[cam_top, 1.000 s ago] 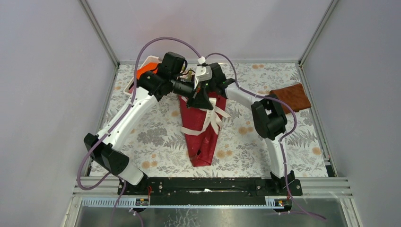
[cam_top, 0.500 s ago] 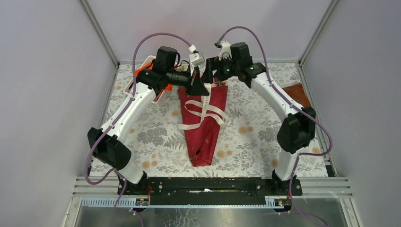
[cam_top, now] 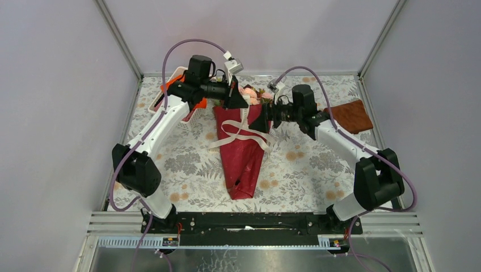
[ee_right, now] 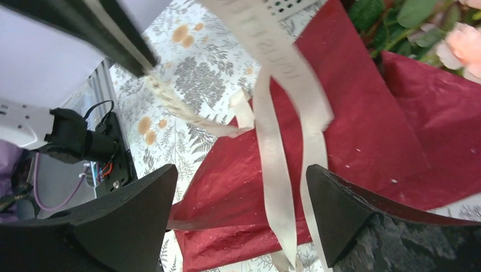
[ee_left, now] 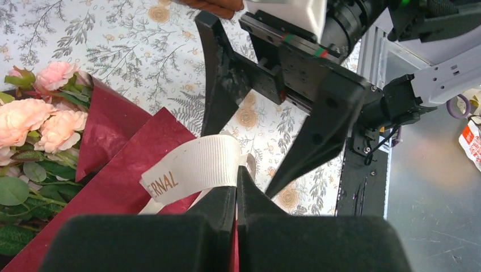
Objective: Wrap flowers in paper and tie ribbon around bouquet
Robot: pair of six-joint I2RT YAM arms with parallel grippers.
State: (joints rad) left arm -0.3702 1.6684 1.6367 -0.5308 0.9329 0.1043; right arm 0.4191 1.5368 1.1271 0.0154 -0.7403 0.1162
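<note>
Two grippers meet over the wide, far end of the dark red crinkly paper cone (cam_top: 244, 161), which lies on the floral-patterned table cover (cam_top: 181, 164) with its narrow tip pointing toward the arm bases. Pale pink roses with green leaves (cam_top: 250, 94) poke out of the cone's open far end.

The left gripper (ee_left: 236, 187) hangs well above the middle of the cone's far edge. Its fingers are pressed together, pinching a loop of the narrow cream-white ribbon with faint lettering (ee_left: 195, 169) and lifting that loop off the paper. From the pinch the ribbon runs down to the cone, where its strands cross the upper half of the red paper and trail off both sides.

The right gripper (ee_right: 241, 170) sits at the cone's far right edge, facing the left gripper, with its fingers spread wide and holding nothing. In its own wrist view two ribbon strands hang in the gap between the fingers, with the red paper beneath them; whether either finger touches the ribbon cannot be told.
</note>
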